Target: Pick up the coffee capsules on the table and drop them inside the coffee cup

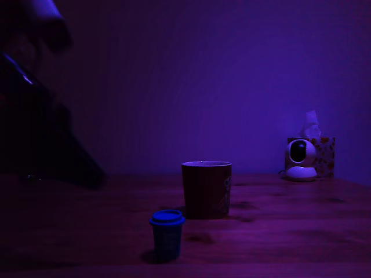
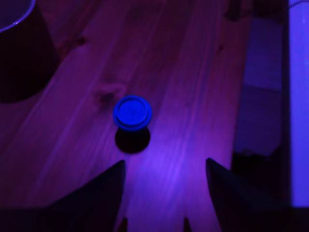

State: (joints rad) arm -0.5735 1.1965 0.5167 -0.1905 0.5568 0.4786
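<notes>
Exterior view first: everything is drowned in purple light, so detail is pretty thin. One blue-topped capsule (image 1: 167, 233) is seen standing upright on the worktop (image 1: 290, 231), at roughly 7 o'clock from the coffee cup (image 1: 206, 189), near it but not touching. Only one capsule can be made out; a second one isn't visible anywhere. Way off at 2 o'clock from the cup, a white camera gadget (image 1: 300, 159) is parked just in front of a tissue box (image 1: 322, 154). The arm (image 1: 40, 116) is only a dark bulk at 9 to 10 o'clock in this view, raised above the worktop and well apart from the capsule. Wrist view: the claw (image 2: 164, 169) is about half open, nothing held, both dark fingers (image 2: 96, 193) framing bare wood, with the capsule (image 2: 132, 112) ahead of the gap and a bit off toward one finger rather than dead centre. The cup (image 2: 19, 48) is cut off at the corner. What could go wrong from here, as a guess: with that offset, one finger could land on the rim and the pod would get tipped or skidded away. The low light and the pod's tapered sides could also let a shallow pinch slip. The worktop edge is near too, so a knocked pod might roll off.
</notes>
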